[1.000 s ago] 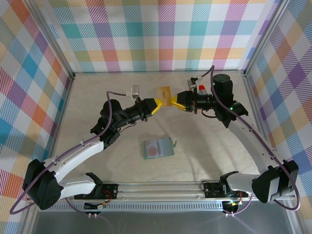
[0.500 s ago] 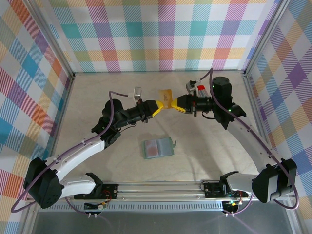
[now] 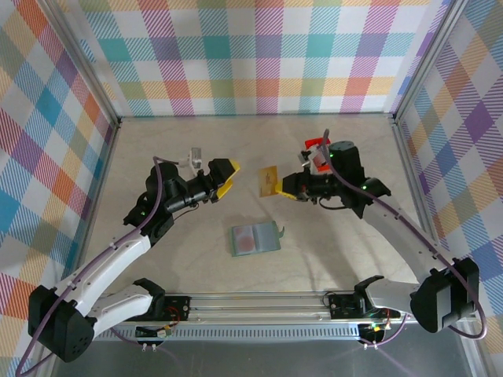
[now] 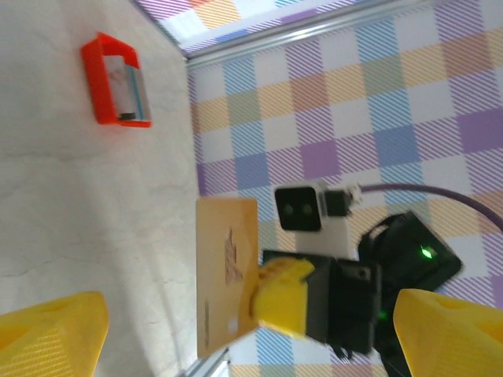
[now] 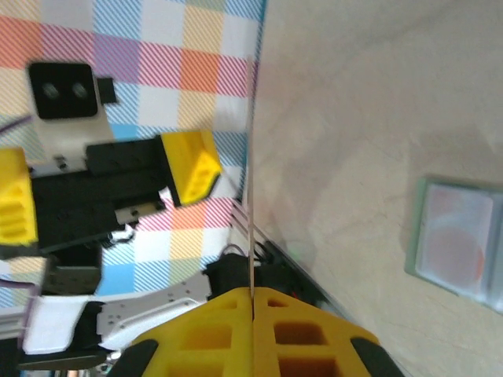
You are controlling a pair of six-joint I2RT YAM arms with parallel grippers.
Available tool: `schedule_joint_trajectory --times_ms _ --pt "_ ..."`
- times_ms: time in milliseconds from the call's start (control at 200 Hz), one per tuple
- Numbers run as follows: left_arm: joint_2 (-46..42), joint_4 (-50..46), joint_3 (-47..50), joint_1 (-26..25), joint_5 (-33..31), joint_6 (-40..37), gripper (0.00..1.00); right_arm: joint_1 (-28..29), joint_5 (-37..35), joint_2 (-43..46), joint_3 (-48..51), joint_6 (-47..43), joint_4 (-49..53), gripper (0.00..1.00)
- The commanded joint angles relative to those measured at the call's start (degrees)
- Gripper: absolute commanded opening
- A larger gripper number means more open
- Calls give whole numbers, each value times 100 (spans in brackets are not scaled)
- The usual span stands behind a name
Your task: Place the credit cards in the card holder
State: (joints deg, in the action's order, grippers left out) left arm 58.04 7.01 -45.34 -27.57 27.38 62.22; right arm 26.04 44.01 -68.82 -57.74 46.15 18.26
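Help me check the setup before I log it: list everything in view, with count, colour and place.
gold card: one, gold-yellow, in the air between the two tools, gripped by the right one.
card holder: one, grey-green, lying open on the table, front middle; a reddish round mark shows inside.
red box: one, red, on the table behind the right arm; something pale inside.
table: one, beige.
walls: three, multicoloured plaid, at the left, back and right.
left tool: one, yellow fingers, open and empty, facing the card.
right tool: one, yellow fingers, shut on the gold card.
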Motion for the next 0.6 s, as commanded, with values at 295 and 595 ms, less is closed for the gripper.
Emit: schedule_joint_trajectory --times_ms 295,595 --pt "-449 -2037 -120 209 -50 -1011 92 393 -1833 1074 684 -189 449 0" --pt "-539 -1625 620 326 566 -664 94 393 -2207 1397 700 -433 781 0"
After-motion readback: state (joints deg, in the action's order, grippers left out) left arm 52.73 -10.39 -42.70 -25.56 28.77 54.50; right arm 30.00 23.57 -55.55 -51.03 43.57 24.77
